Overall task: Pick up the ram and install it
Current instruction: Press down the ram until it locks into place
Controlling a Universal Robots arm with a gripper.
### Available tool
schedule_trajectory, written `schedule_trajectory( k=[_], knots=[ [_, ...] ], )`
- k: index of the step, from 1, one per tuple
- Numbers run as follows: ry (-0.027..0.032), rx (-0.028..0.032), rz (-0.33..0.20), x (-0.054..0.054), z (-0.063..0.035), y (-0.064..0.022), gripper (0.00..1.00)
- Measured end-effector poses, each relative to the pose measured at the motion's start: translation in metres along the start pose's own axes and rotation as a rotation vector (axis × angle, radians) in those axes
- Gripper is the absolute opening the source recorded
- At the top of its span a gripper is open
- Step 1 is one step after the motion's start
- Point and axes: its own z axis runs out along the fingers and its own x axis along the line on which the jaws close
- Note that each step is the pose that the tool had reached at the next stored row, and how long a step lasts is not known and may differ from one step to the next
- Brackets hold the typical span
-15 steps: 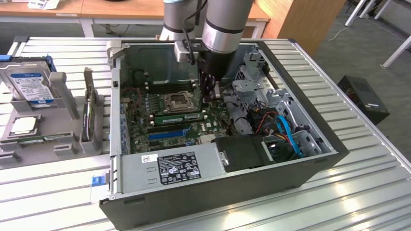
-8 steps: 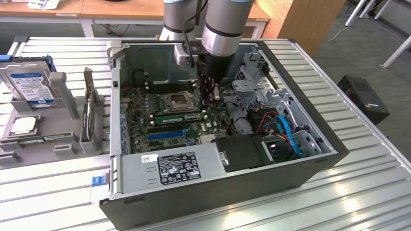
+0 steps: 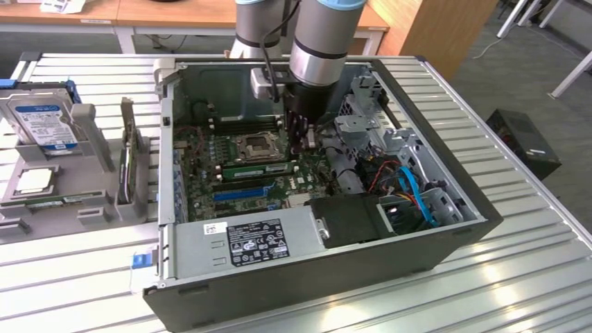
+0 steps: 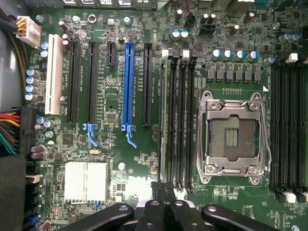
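The ram, a long thin green circuit-board stick (image 3: 258, 170), sits edge-down in the black plastic memory slots (image 4: 177, 120) beside the square metal-framed CPU socket (image 4: 234, 137). I judge it seated, or nearly. The black gripper (image 3: 301, 142) hangs just above that end of the slot bank, fingers pressed together, pinching nothing. The glossy blue expansion slot (image 4: 128, 84) stands apart, bare.

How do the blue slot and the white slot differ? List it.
Colour: the blue slot is blue, the white slot white. Latch: the blue slot ends in a blue clip; the white slot shows none. Place: the blue slot lies nearer the CPU socket, the white slot nearer the board's edge. Both are empty and parallel.
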Motion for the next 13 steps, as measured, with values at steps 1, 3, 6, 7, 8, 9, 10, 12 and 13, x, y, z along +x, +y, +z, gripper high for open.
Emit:
schedule_trajectory(
  k=[1, 3, 6, 7, 8, 9, 10, 12, 13],
  knots=[
    [0.0001, 0.0, 0.0, 0.0, 0.0009, 0.0, 0.1],
    [0.0001, 0.0, 0.0, 0.0, 0.0026, -0.0001, 0.1],
    [0.0001, 0.0, 0.0, 0.0, 0.0033, -0.0001, 0.1],
    [0.0001, -0.0001, 0.0, 0.0, 0.0033, -0.001, 0.1],
    [0.0001, -0.0001, 0.0, 0.0, 0.0033, -0.0021, 0.1],
    [0.0, -0.0001, 0.0, 0.0, 0.0032, -0.0033, 0.1],
    [0.0, -0.0002, 0.0, 0.0, 0.0032, -0.0047, 0.1],
    [0.0, -0.0003, 0.0, 0.0, 0.0031, -0.007, 0.1],
    [0.0, -0.0003, 0.0, 0.0, 0.0031, -0.0071, 0.1]
  ],
)
